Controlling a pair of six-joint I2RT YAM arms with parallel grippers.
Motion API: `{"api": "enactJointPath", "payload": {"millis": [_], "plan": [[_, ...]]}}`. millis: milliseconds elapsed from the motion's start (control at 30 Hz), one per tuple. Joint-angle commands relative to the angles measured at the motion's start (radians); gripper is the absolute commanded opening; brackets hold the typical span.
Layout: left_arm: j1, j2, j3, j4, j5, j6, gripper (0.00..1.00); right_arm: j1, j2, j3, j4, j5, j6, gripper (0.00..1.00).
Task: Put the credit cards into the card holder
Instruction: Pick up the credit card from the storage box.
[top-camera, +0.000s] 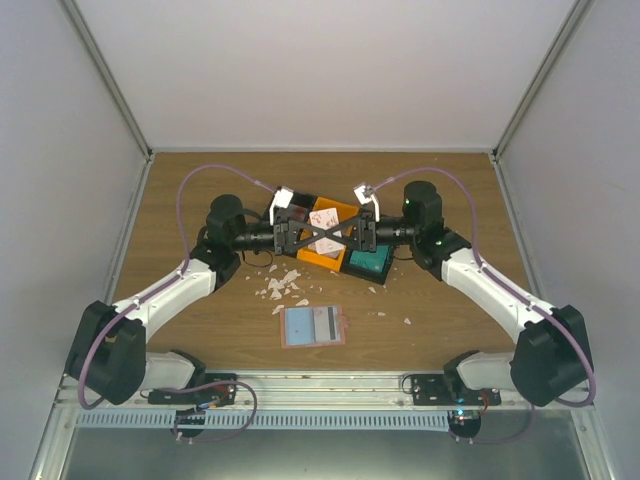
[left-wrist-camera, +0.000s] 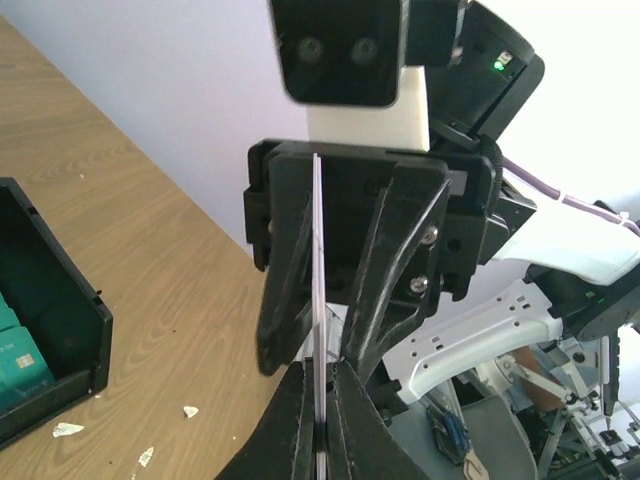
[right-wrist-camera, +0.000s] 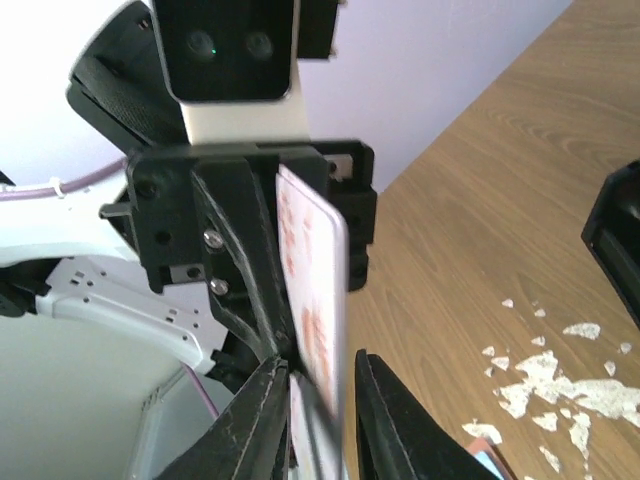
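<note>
Your left arm's fingers (left-wrist-camera: 300, 410) are clamped tight on one end of a white credit card (right-wrist-camera: 315, 260) with red print, held in the air over the tray (top-camera: 322, 255). Your right fingers (right-wrist-camera: 268, 395) straddle the other end, slightly apart and not really pinching it. The card holder (top-camera: 313, 326) lies flat on the counter (top-camera: 420, 345) near the arm bases, with white scraps (top-camera: 280, 285) just beyond it.

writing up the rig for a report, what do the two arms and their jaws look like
The left arm and right arm match: white links, bulky black joints, black two-finger jaws with a white camera mount. A purple cable runs along each; a green light glows on the right one.
</note>
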Motion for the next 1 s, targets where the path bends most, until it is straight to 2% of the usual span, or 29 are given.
{"api": "enactJointPath", "payload": {"millis": [0, 100, 233, 333, 467, 633, 700, 800, 967], "plan": [[-0.003, -0.021, 0.016, 0.003, 0.031, 0.011, 0.0, 0.007, 0.007, 0.008, 0.143, 0.011, 0.096, 0.18], [-0.002, -0.04, 0.014, -0.019, 0.033, 0.024, 0.03, 0.007, 0.004, 0.007, 0.188, 0.012, 0.132, 0.01], [0.004, -0.07, 0.007, -0.055, 0.004, 0.039, 0.36, 0.004, -0.012, 0.011, 0.229, 0.009, 0.175, 0.01], [0.013, -0.094, -0.023, -0.049, -0.018, 0.04, 0.44, 0.0, -0.014, 0.015, 0.256, -0.021, 0.217, 0.01], [0.019, -0.109, -0.054, -0.026, -0.016, 0.036, 0.42, -0.001, -0.01, 0.009, 0.312, -0.063, 0.28, 0.01], [0.035, -0.125, -0.087, -0.003, -0.014, 0.033, 0.27, 0.0, -0.022, 0.004, 0.342, -0.08, 0.31, 0.01], [0.048, -0.134, -0.108, 0.023, -0.004, 0.015, 0.23, -0.001, -0.027, 0.003, 0.343, -0.082, 0.314, 0.01], [0.059, -0.147, -0.138, 0.08, 0.013, -0.017, 0.24, 0.0, -0.032, -0.003, 0.345, -0.085, 0.315, 0.01], [0.06, -0.153, -0.136, 0.069, 0.021, -0.008, 0.29, 0.0, -0.032, -0.007, 0.355, -0.093, 0.316, 0.01]]}}
